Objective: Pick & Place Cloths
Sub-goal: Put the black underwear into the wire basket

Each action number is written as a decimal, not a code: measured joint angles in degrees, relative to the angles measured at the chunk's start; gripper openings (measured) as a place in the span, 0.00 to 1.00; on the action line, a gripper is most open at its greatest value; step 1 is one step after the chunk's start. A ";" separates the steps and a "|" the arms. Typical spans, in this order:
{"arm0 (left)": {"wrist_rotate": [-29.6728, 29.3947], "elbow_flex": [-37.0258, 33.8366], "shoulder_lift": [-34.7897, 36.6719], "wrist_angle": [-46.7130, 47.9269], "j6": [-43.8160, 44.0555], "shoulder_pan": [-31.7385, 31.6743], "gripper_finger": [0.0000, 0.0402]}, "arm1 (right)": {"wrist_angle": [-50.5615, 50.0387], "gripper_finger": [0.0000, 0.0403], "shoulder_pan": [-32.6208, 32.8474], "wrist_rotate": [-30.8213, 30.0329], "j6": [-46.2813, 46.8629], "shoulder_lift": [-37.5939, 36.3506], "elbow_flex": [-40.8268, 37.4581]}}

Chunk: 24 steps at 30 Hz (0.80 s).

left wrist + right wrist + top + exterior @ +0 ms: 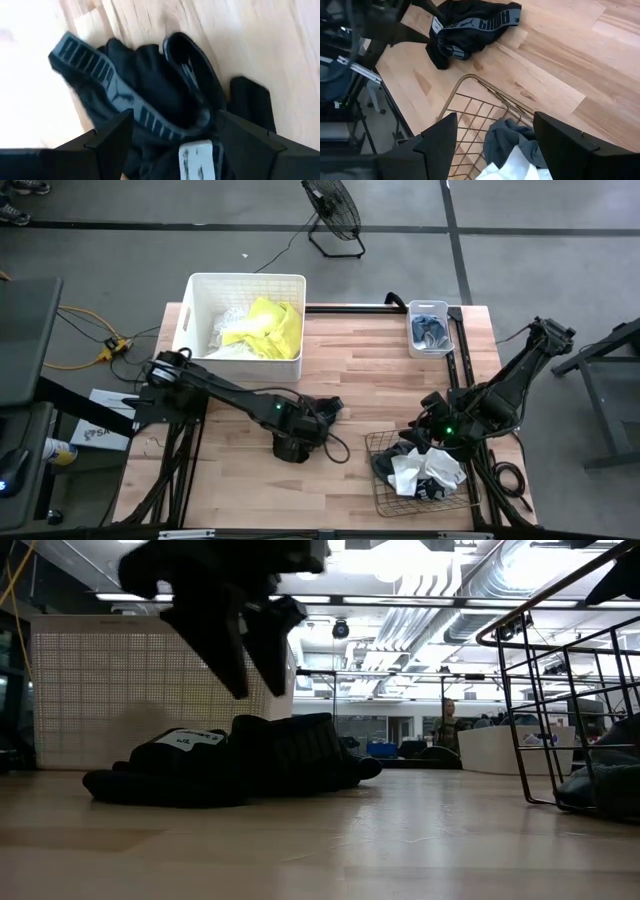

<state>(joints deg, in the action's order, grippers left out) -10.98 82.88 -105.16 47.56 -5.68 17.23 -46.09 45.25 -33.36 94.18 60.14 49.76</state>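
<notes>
A black cloth with a grey printed waistband point(150, 85) lies crumpled on the wooden table near its middle point(322, 410) point(250, 765). My left gripper point(257, 690) point(298, 442) hangs open just above it, fingers slanting down, one on either side of the waistband in the left wrist view point(175, 117), and touches nothing. My right gripper point(495, 120) point(432, 438) waits open above the brown wire basket point(385, 490), which holds white, grey and black cloths point(425, 472). A neon yellow cloth point(272, 325) and a white one lie in the white tub point(200, 290).
The tub stands at the table's far left corner. A small clear bin point(412, 340) with grey-blue socks stands at the far right. The wire basket point(530, 710) sits at the near right corner. Bare wood lies between them. A fan point(332, 210) stands on the floor beyond.
</notes>
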 joint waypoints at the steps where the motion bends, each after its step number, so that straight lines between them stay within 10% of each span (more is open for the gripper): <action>1: 0.04 0.01 -0.48 -0.34 0.40 0.01 0.69 | -0.01 0.62 -0.03 0.39 -0.27 0.00 0.02; 24: 0.61 -2.78 -3.89 -0.94 26.77 -4.71 0.91 | -1.44 0.62 -0.04 3.34 -7.53 0.00 0.02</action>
<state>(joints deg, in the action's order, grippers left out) -10.37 80.10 -109.06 46.62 21.09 12.52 -47.53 45.21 -30.02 86.65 60.14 49.78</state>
